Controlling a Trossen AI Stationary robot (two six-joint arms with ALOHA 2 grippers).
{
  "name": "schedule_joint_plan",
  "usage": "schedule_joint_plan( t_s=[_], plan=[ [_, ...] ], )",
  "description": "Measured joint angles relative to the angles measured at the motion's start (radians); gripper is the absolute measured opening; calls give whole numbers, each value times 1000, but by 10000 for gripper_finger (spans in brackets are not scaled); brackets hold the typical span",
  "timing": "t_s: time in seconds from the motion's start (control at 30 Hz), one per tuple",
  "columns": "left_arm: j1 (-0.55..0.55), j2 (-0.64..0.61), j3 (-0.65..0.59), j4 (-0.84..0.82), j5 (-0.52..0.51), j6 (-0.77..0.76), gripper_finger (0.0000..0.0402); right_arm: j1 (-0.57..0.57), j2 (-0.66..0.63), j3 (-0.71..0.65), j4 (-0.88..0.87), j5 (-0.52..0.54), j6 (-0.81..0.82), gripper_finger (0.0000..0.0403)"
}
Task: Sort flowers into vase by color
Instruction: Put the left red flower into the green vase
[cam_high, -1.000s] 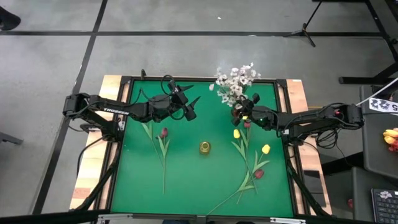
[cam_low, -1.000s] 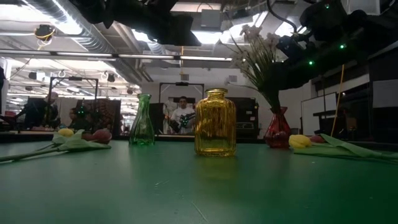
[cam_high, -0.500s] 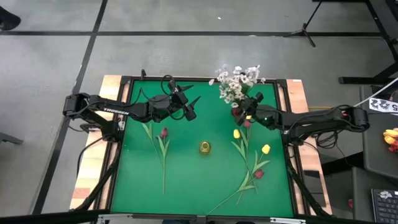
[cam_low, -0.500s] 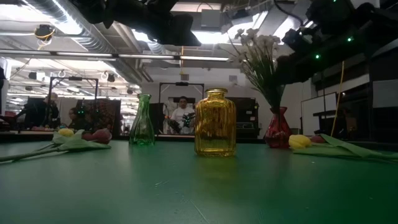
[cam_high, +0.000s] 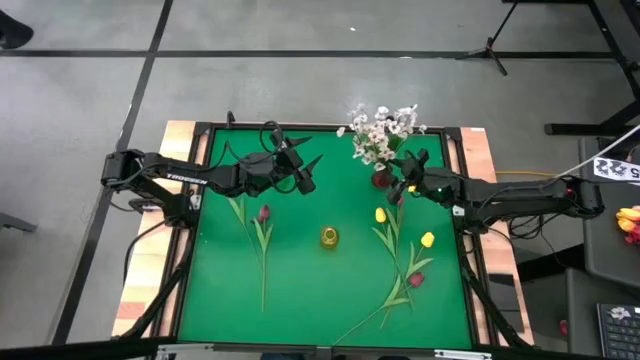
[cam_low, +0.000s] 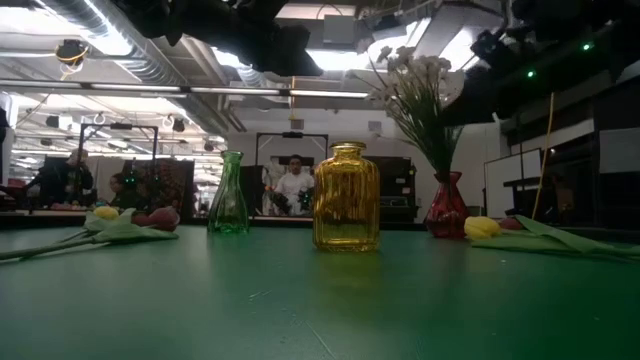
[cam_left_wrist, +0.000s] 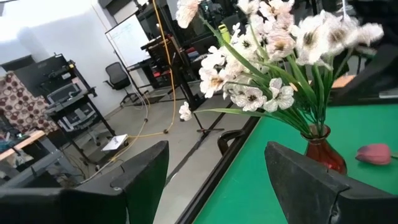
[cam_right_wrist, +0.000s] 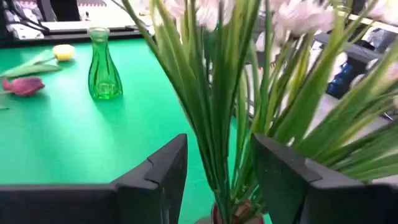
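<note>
I am the right claw (cam_high: 411, 172), and I am sitting near the upper right of the high view, just beside the red vase (cam_high: 381, 179). The white flowers (cam_high: 380, 132) are standing in that vase, up near the far edge of the green bench (cam_high: 300, 290). My fingers (cam_right_wrist: 155, 177) are standing apart with the green stems in the gap between them, and I do not think I am squeezing anything. So I am let go.

To do this step well, I think I should be backing away slowly and straight. If I swing sideways, I could be catching a stem and tipping the vase over.

Next I think I should be picking a tulip. A yellow tulip (cam_high: 380, 215) is lying just below me in the high view, with another yellow tulip (cam_high: 427, 239) and a dark red tulip (cam_high: 416, 279) lower down on the right. One more red tulip (cam_high: 264, 213) is lying left of the middle. The yellow vase (cam_high: 329, 237) is standing in the middle, and the green vase (cam_low: 229, 194) is standing left of it in the low view.

The left claw (cam_high: 309, 172) is waiting wide open at the upper left of the bench.
</note>
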Motion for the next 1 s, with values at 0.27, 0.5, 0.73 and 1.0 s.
schedule_joint_plan(
  t_s=[0.27, 0.5, 0.73, 1.0],
  plan=[
    [-6, -2, 0, -39, 0, -16, 265, 0, -147, 0, -135, 0, 8, 177],
    [-36, -73, 34, -270, 0, -185, 265, 0, -216, 0, -244, -7, 49, 177],
    [-120, -135, 118, -651, 0, -515, 265, 0, -229, 1, -277, -8, 54, 177],
    [-223, -135, 141, -984, 3, -979, 265, -1, -227, 1, -291, -16, 54, 177]
  ],
)
